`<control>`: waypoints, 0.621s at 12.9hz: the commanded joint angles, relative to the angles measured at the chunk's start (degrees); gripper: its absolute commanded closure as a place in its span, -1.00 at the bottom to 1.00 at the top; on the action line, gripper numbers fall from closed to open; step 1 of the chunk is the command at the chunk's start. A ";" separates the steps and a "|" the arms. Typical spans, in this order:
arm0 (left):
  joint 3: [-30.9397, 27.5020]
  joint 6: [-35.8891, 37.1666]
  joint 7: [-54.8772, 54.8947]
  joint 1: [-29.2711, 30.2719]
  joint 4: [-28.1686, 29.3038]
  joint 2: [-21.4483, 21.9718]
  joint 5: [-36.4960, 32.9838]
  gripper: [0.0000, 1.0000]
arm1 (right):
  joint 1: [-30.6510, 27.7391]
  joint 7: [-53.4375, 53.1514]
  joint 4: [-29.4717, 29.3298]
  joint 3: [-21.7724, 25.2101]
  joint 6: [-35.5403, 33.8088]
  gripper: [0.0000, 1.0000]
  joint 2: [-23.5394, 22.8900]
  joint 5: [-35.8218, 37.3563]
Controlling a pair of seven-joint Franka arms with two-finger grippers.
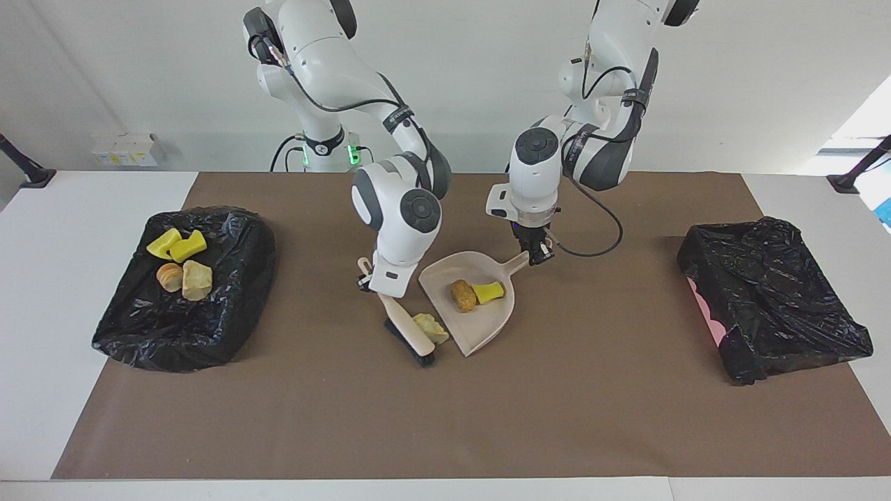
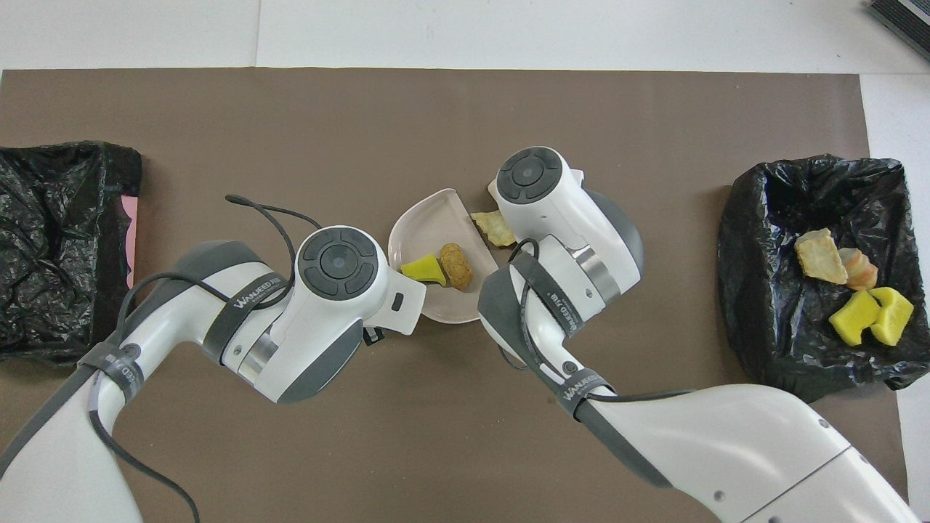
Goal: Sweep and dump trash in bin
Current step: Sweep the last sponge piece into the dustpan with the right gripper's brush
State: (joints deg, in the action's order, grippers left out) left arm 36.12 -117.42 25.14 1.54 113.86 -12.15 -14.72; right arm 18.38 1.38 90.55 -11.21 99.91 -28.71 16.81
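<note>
My right gripper (image 1: 372, 282) is shut on the handle of a beige brush (image 1: 407, 327), whose black bristles rest on the brown mat. A pale beige lump of trash (image 1: 431, 327) (image 2: 494, 226) lies between the brush and the mouth of the beige dustpan (image 1: 487, 323) (image 2: 429, 218). An orange-brown lump (image 1: 460, 294) (image 2: 455, 265) and a yellow chunk (image 1: 487, 291) (image 2: 425, 270) sit in the pan. The left gripper (image 1: 534, 256) is shut on the dustpan's handle. In the overhead view both wrists hide their fingers.
A black-bagged bin (image 1: 230, 278) (image 2: 770, 218) at the right arm's end of the table holds several pieces of trash. Another black-bagged bin (image 1: 773, 299) (image 2: 58, 240) stands at the left arm's end. The brown mat (image 1: 445, 417) covers the table's middle.
</note>
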 commanded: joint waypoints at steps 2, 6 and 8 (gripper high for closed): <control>-0.70 -1.23 -0.27 -0.58 2.42 2.39 0.13 1.00 | -1.33 8.35 3.67 -3.29 -4.09 1.00 4.00 -6.14; -0.70 -1.58 2.80 -0.31 2.42 2.39 0.22 1.00 | -5.61 11.27 3.67 -3.20 -4.55 1.00 4.10 -10.04; -0.79 -1.76 4.39 0.04 2.42 2.13 0.22 1.00 | -8.61 13.46 3.58 -3.12 -4.28 1.00 3.83 -10.13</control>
State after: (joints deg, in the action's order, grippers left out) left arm 35.98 -117.67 27.17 1.58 114.24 -11.90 -14.75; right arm 13.35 12.05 93.02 -13.46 94.65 -25.40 8.11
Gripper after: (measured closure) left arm 0.683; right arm 0.749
